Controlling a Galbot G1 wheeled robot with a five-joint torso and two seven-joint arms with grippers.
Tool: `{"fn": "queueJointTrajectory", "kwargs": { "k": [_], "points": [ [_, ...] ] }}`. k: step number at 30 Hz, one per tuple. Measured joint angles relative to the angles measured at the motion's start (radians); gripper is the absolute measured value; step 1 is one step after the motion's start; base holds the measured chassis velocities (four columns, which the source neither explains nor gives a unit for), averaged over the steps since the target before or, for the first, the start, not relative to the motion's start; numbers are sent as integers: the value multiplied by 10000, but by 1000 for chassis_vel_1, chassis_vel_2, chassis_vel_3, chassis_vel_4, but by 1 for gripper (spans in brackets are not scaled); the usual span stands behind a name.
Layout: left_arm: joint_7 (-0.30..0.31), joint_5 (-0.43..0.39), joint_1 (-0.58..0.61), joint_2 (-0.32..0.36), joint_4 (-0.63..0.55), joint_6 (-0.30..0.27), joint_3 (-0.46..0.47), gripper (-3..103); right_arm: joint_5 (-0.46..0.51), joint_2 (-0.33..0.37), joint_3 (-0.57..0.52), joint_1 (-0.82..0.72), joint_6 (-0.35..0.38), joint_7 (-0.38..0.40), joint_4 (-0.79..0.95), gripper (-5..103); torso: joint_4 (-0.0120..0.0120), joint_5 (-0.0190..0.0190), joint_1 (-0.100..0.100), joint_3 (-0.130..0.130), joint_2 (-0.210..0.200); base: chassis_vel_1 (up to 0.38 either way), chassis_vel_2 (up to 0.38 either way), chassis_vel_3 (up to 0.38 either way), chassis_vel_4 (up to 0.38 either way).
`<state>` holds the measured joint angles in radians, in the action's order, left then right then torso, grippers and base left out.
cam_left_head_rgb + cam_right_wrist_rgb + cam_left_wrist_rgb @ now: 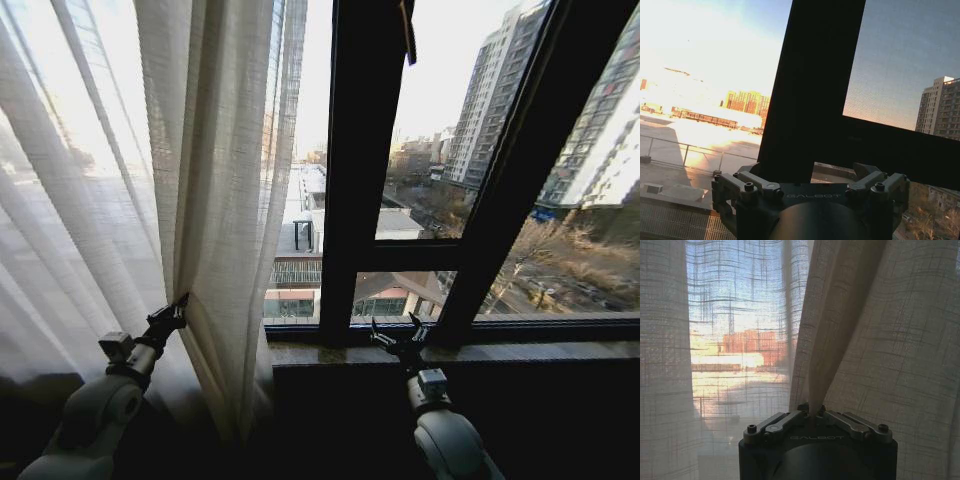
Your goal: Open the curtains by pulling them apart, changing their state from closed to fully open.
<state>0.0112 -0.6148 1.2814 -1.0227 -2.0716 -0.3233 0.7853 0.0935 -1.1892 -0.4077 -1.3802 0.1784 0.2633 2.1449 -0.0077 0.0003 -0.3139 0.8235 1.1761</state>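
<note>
A sheer cream curtain (220, 200) hangs bunched in long pleats over the left part of the window, its edge a little short of the dark upright bar. My left gripper (177, 310) is low at the curtain's inner folds. In the left wrist view the left gripper (812, 412) is shut on a pinched pleat of the curtain (865, 340), which rises taut from the jaws. My right gripper (398, 330) stands open just above the sill, apart from any fabric. In the right wrist view the right gripper (810, 182) has its fingers spread with nothing between them, facing the frame.
The dark window frame (350, 150) has an upright bar, a slanted bar on the right and a low crossbar. A stone sill (520, 350) runs below the glass, with a dark wall under it. City buildings lie beyond the uncovered panes.
</note>
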Motion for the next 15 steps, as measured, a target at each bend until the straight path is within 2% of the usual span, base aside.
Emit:
{"fn": "queueJointTrajectory", "kwargs": {
  "k": [9,13,15],
  "points": [
    [7,5,197,-103,-158,10,80,0,138,-9,30,-24,-43,-75,12,100,2,-3,-2,0,0,334,347,-333,-348],
    [25,6,297,-121,-263,12,155,0,221,-32,42,-15,-44,-159,33,100,5,-7,-2,0,0,205,223,-173,-207],
    [49,6,346,-128,-311,12,206,0,225,-32,48,-6,-44,-178,33,100,3,-8,-2,0,0,69,48,-65,-69]
  ]
}}
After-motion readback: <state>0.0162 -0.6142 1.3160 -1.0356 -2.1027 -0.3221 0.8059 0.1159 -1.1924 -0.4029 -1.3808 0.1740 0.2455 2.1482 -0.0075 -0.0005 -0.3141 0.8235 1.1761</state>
